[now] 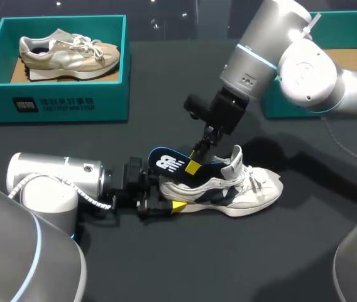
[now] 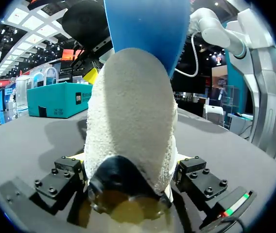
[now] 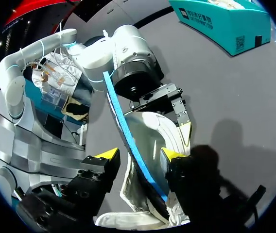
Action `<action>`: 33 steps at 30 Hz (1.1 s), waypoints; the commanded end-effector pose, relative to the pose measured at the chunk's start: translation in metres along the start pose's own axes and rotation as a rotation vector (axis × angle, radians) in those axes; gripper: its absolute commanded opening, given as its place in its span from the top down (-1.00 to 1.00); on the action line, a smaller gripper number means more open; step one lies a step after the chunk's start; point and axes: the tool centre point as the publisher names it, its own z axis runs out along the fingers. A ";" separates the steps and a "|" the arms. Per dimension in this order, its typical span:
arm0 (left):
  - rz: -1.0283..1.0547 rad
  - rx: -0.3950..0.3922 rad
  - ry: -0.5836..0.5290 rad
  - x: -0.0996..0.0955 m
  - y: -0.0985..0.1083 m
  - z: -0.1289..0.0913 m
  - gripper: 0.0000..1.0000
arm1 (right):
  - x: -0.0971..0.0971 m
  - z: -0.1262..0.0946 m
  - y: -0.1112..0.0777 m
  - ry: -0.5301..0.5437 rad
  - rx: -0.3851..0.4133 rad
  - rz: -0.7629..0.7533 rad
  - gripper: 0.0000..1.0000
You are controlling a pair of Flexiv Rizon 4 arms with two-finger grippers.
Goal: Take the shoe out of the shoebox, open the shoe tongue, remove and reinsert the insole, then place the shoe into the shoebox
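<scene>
Clamped on shoe (image 1: pixel 247 192) heel with left gripper (image 1: pixel 169 194), arm lying level behind shoe on worktop (image 1: pixel 229 264). Straddling insole (image 1: pixel 166 160), half out of shoe, with right gripper (image 1: pixel 194 162), arm slanting down above shoe; cannot tell grip.

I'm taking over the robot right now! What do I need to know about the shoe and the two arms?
Left gripper: jaws shut on the heel of the white shoe, which lies on the table, out of its box.
Right gripper: at the blue insole; I cannot tell if it grips.
Insole: heel end sticks out of the shoe, front end inside.
Done: shoe taken out, tongue pulled up.
Left: get the insole seated flat inside (coming out or going back, I cannot tell), then put the shoe into the shoebox at the right.
</scene>
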 end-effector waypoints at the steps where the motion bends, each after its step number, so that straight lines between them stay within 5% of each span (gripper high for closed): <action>1: -0.001 0.000 -0.002 -0.001 0.007 0.002 1.00 | 0.003 0.005 -0.003 0.001 -0.036 -0.007 0.04; 6: -0.001 0.000 -0.002 -0.001 0.007 0.002 1.00 | 0.005 0.011 0.001 0.007 -0.054 -0.009 0.08; 9: -0.001 0.000 -0.002 -0.001 0.007 0.002 1.00 | 0.006 0.013 0.003 0.009 -0.073 -0.013 0.53; 10: -0.001 0.000 -0.002 -0.001 0.007 0.002 1.00 | 0.007 0.014 0.003 0.010 -0.077 -0.014 1.00; 33: -0.001 0.000 -0.002 -0.001 0.007 0.002 1.00 | 0.040 0.001 0.029 0.022 -0.204 -0.180 1.00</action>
